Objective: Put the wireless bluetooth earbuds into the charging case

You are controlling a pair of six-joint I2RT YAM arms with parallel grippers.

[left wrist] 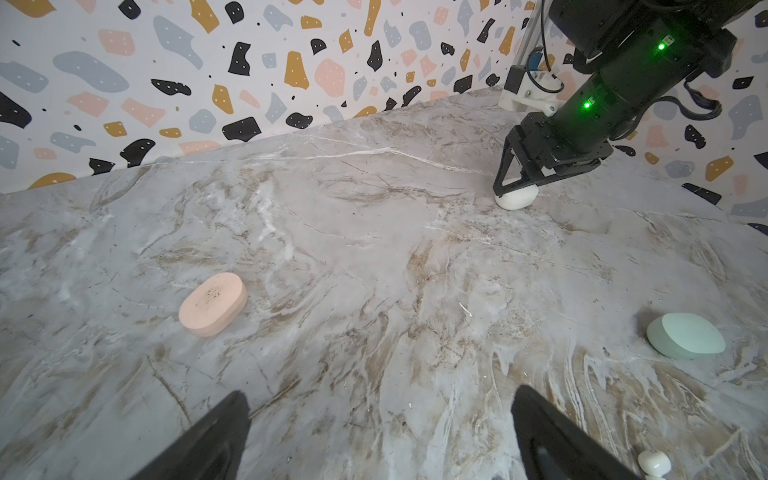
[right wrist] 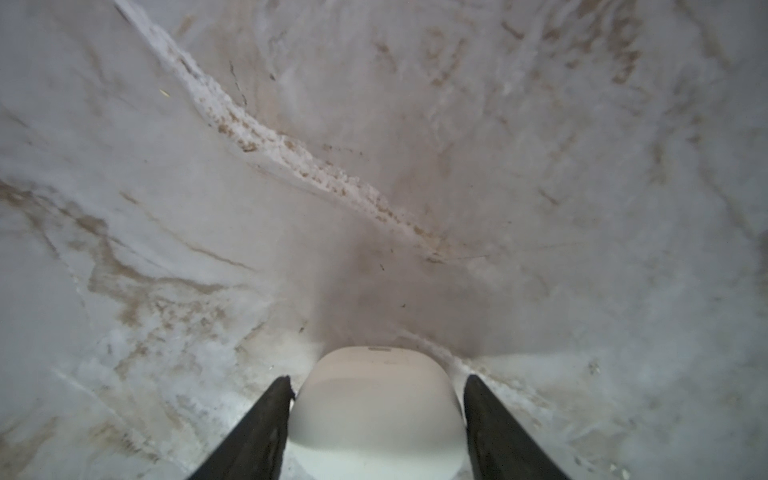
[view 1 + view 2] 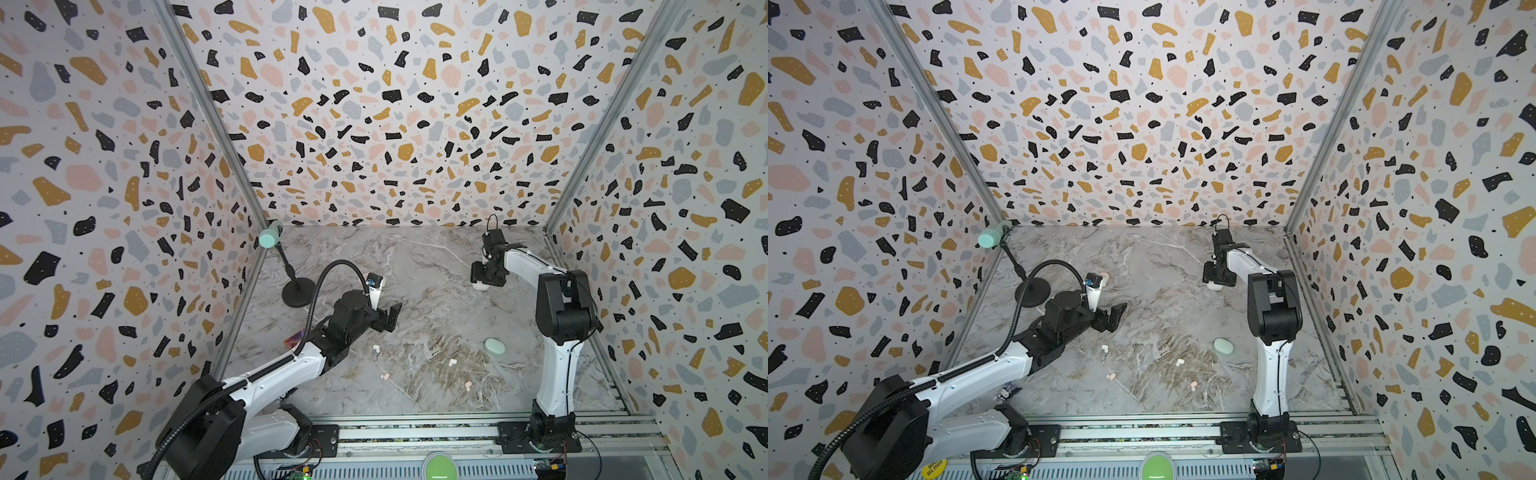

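Evidently nothing was inserted yet: 4 earbuds (image 3: pixel 452 362) lay loose on the marble table (image 3: pixel 415 270). The left gripper (image 3: pixel 392 318) hovered wide open and empty, while the right gripper (image 2: pixel 376 382) straddled the white charging case (image 2: pixel 376 424); whether its jaws clamped it was unclear.

Tabletop (image 3: pixel 415 270): microphone stand (image 3: pixel 298 292) in the far left corner. Far case (image 3: pixel 481 286) at far right, lying between the fingers of the right gripper (image 2: pixel 376 380). Left case (image 3: pixel 1104 276) behind the left gripper (image 3: pixel 390 318), which hangs over mid-left table. Near case (image 3: pixel 494 345) right of centre, nearer the front. Four earbuds (image 3: pixel 452 362) scattered across the front middle, left of the near case, all apart.
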